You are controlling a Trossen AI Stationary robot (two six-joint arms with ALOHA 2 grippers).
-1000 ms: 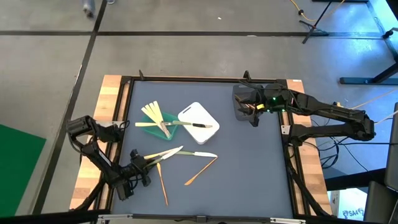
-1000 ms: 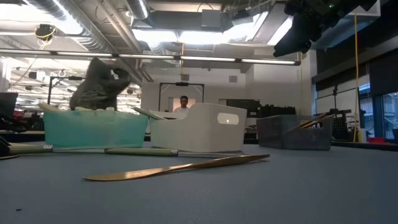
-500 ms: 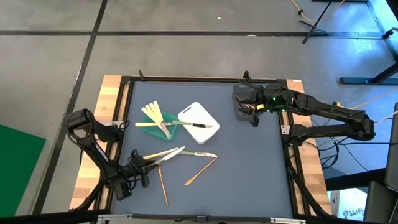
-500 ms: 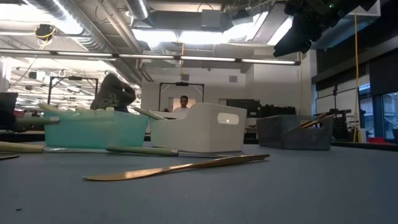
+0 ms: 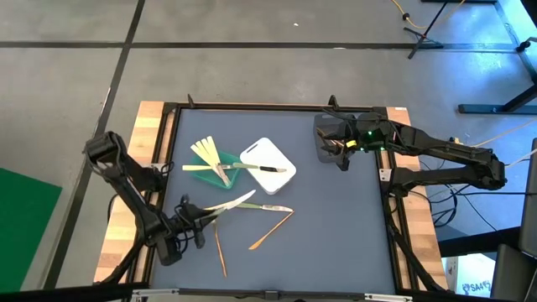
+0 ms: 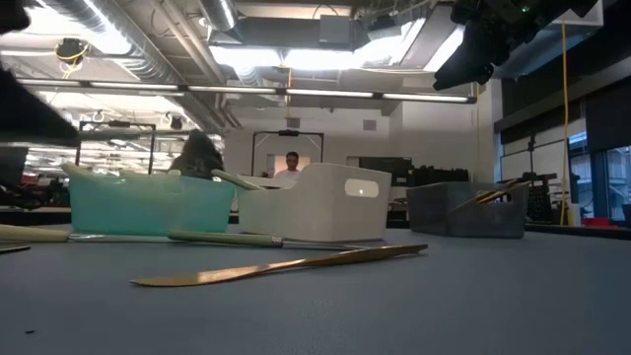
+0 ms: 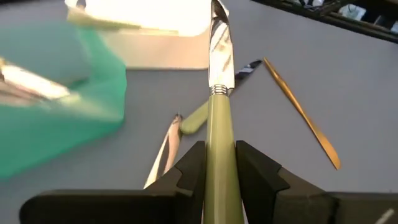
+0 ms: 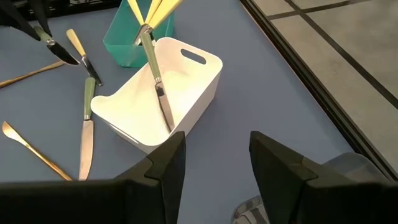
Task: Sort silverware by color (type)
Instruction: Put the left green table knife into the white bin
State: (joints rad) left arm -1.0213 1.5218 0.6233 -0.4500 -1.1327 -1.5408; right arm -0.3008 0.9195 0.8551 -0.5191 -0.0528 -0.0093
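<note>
Down near the front left corner of the tabletop (image 5: 336, 210), the left gripper (image 5: 191, 216) has its jaws clenched on the handle of a green-handled knife (image 5: 228, 203); from the wrist camera the pale green handle (image 7: 219, 149) runs straight up between the two dark fingers (image 7: 186, 171), its silver blade pointing toward the white bin (image 5: 268, 165). Just beside it lie another green-handled knife (image 5: 267, 207) and a thin one with a yellowish handle, partly under the arm. Two orange-brown pieces rest near the front edge: one (image 5: 270, 230) angled toward the middle, the other (image 5: 219, 249) closer to the left gripper.

The green bin (image 5: 220, 167) stands left of centre, holding pale yellow utensils (image 5: 204, 150) that fan out toward the back left. A green-handled knife (image 5: 252, 168) lies across the white bin's rim.

The right gripper (image 5: 338, 151) hovers over the grey bin (image 5: 327, 134) near the back right corner, jaws released, nothing between them; orange-brown handles (image 6: 503, 189) stick out of that bin
</note>
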